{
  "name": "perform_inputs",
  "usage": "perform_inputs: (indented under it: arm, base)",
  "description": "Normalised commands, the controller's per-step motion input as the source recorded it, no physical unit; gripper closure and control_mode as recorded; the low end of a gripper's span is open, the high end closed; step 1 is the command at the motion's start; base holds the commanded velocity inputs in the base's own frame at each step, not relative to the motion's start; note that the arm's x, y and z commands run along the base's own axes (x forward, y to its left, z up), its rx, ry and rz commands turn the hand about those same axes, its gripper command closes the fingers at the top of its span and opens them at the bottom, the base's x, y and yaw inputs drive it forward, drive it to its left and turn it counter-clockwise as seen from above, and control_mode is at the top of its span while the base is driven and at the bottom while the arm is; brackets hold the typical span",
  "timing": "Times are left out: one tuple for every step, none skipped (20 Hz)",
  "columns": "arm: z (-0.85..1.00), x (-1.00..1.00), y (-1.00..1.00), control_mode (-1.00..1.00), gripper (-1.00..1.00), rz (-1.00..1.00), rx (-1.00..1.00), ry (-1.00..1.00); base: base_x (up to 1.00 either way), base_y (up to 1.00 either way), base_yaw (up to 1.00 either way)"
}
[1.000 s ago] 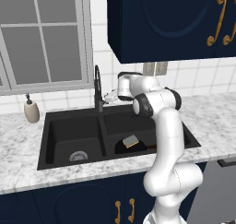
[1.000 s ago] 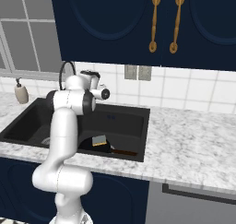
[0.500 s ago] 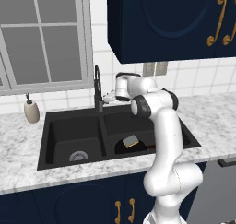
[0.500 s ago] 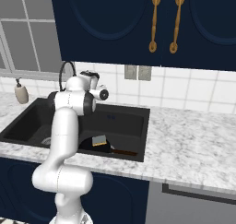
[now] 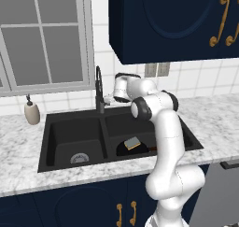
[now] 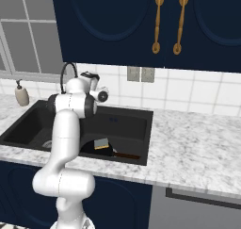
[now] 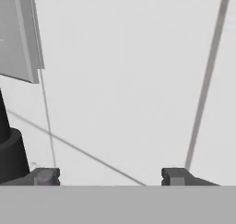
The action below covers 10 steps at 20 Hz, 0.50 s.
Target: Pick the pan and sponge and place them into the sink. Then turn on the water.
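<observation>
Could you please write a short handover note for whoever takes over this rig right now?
Gripper: jaws apart, holding nothing, up at the tall dark gooseneck faucet beside the tiled wall.
Round black frying pan with brown handle: lying in the right basin of the black double sink.
Yellow sponge with grey-green top: resting on the pan.
Done: both items are in the sink.
Left: turn on the water; no stream is visible yet.

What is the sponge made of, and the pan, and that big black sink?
The sponge looks like soft yellow foam with a grey-green scrubby top. The pan looks like dull black metal; its brown handle may be wood. The sink seems matte black stone or composite, since it shows no shine.
</observation>
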Motion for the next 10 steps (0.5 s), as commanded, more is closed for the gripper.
perform_inputs:
  arm:
    - [-0.12, 0.04, -0.43, -1.00, -1.00, -0.09, 0.00, 0.07]
    - [-0.14, 0.03, -0.49, -1.00, -1.00, -0.09, -0.01, 0.06]
    - [-0.14, 0.01, -0.54, -1.00, -1.00, -0.09, -0.01, 0.07]
    - [-0.14, 0.00, -0.61, -1.00, -1.00, -0.08, -0.01, 0.07]
    - [-0.15, 0.00, -0.68, -1.00, -1.00, -0.07, -0.01, 0.07]
    - [-0.16, 0.00, -0.91, -1.00, -1.00, -0.05, 0.00, 0.07]
    - [-0.16, 0.00, -0.96, -1.00, -1.00, -0.04, 0.00, 0.07]
    - [-0.11, 0.00, -0.87, -1.00, -1.00, -0.05, 0.00, 0.09]
    - [-0.07, 0.00, -0.79, -1.00, -1.00, -0.07, 0.00, 0.11]
    - [-0.07, 0.00, -0.81, -1.00, -1.00, -0.07, 0.00, 0.12]
  base:
    - [0.00, 0.00, 0.00]
    - [0.00, 0.00, 0.00]
    - [0.00, 0.00, 0.00]
    - [0.00, 0.00, 0.00]
    - [0.00, 0.00, 0.00]
    - [0.00, 0.00, 0.00]
    - [0.00, 0.00, 0.00]
    - [0.00, 0.00, 0.00]
    - [0.00, 0.00, 0.00]
    - [0.00, 0.00, 0.00]
